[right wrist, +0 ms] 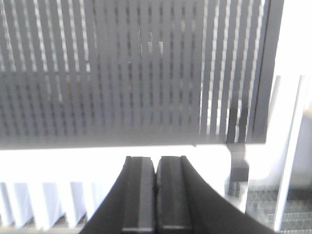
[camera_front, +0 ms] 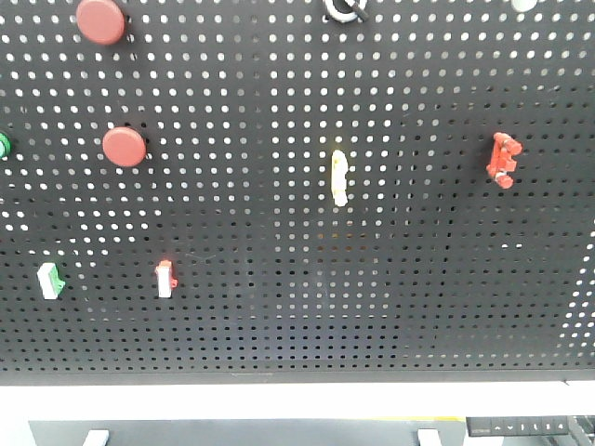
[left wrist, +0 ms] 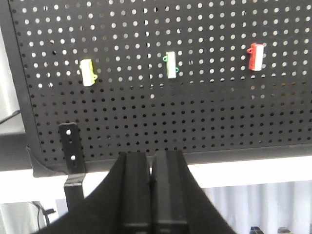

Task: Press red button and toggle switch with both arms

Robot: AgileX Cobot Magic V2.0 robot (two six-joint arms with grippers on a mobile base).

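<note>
On the black pegboard (camera_front: 279,279), a round red button (camera_front: 124,147) sits at mid-left, and a second red button (camera_front: 100,20) is above it at the top edge. The red toggle switch (camera_front: 503,159) is mounted at mid-right. Neither arm shows in the front view. My left gripper (left wrist: 151,158) is shut with nothing in it, below the pegboard's bottom edge (left wrist: 195,155). My right gripper (right wrist: 156,162) is shut and empty too, below the blurred board (right wrist: 131,87). Neither wrist view shows the red button or the toggle switch.
A pale yellow lever (camera_front: 340,178) hangs at the board's centre. A white switch with a red tip (camera_front: 165,278), (left wrist: 256,56) and a white-green one (camera_front: 49,280), (left wrist: 170,64) sit lower left; a yellow-white switch (left wrist: 88,72) is beside them. A metal bracket (left wrist: 69,146) holds the board's corner.
</note>
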